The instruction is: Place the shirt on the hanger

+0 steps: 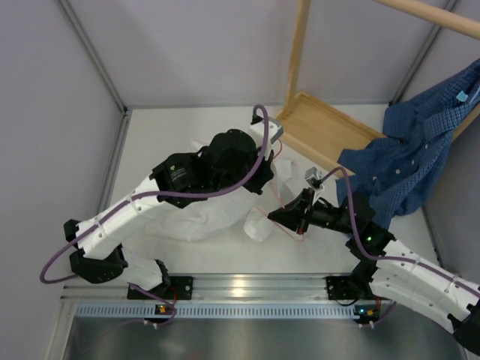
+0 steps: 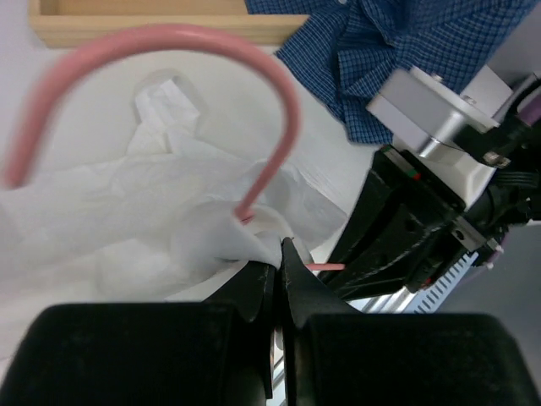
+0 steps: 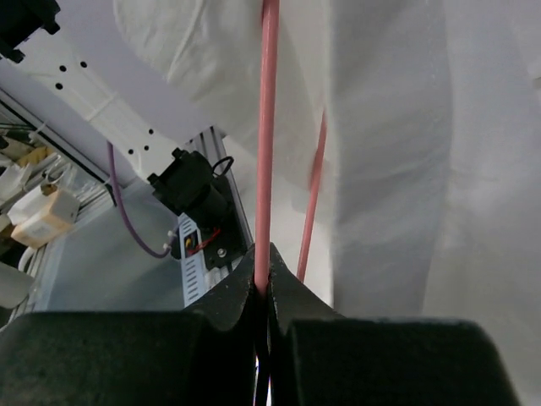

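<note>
Grey panel walls, white table, light wooden rack

hanger partly in shirt, tray behind

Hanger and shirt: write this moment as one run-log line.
left claw: shut on shirt | right claw: shut on hanger | hook: poking out of shirt

Table: white, flat. Carried directly on it:
- One white shirt, crumpled, heaped near the middle.
- One wooden tray base, light wood, set at the rear right.
- One blue checked shirt, hanging from the wooden rack at the tray's right end; contact with the table cannot be told.
- One metal rail, fixed along the near edge.
</note>
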Action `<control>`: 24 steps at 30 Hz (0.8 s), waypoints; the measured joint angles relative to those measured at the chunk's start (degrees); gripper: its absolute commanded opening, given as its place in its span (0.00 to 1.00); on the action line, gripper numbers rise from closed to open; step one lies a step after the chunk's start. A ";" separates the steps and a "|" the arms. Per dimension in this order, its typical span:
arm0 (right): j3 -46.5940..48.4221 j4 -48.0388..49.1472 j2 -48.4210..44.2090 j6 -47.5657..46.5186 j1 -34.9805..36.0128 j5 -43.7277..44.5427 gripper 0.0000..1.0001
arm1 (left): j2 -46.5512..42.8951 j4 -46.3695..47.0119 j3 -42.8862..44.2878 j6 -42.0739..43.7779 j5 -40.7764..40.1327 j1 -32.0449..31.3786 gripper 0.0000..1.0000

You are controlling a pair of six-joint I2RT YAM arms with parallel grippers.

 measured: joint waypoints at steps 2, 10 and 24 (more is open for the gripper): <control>0.74 -0.52 1.27 -1.14 1.64 2.40 0.00 | 1.09 0.07 0.00 0.26 0.31 -1.95 0.00; 0.66 2.03 -0.72 -1.70 2.80 12.33 0.00 | 1.92 1.16 0.02 1.55 0.44 -6.14 0.00; -5.84 7.45 -9.01 -2.25 3.08 18.93 0.00 | 1.77 2.03 0.48 3.58 -15.72 -8.81 0.00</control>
